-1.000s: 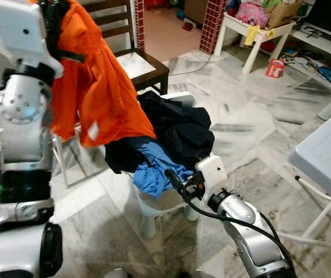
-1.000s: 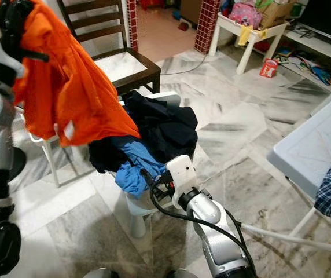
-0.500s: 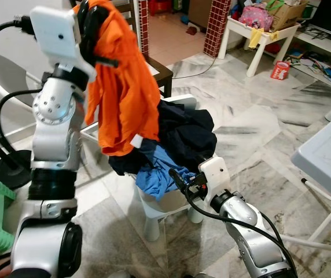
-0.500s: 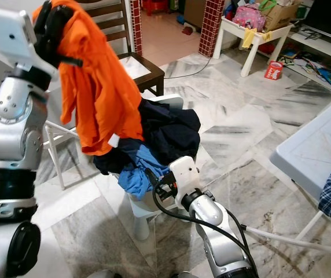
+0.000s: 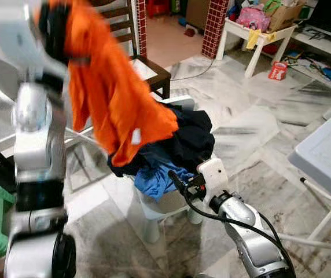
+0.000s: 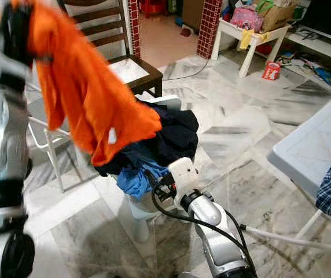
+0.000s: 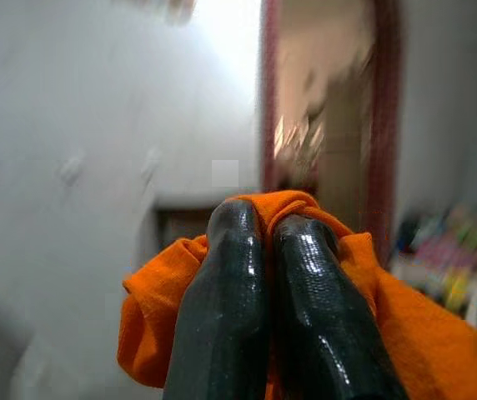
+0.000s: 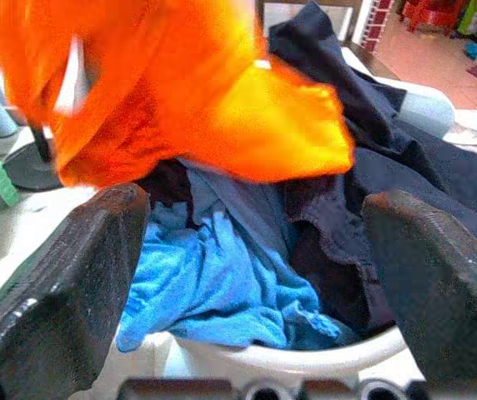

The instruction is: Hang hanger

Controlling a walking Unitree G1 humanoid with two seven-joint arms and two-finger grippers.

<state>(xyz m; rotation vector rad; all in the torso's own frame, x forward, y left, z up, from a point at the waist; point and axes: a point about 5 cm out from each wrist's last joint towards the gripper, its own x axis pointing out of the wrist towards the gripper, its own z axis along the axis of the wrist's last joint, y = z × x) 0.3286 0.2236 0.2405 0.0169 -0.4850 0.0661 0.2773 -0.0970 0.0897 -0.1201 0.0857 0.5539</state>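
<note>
Swung out since a moment ago, your orange shirt [image 5: 110,98] now flares over the laundry pile [image 5: 171,147].
Your left gripper [image 7: 268,242] is raised high, fingers pressed together on the shirt; the right gripper [image 8: 255,250] hangs spread before the pile. You have no hanger or rail in sight, so hanging looks undone.

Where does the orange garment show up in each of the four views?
Left eye view: orange garment hanging upper left, over the clothes pile.
Right eye view: upper left.
Left wrist view: bunched around the shut black fingers of the left hand.
Right wrist view: across the top.
Shared landmark: crumpled blue cloth below its hem.
</note>
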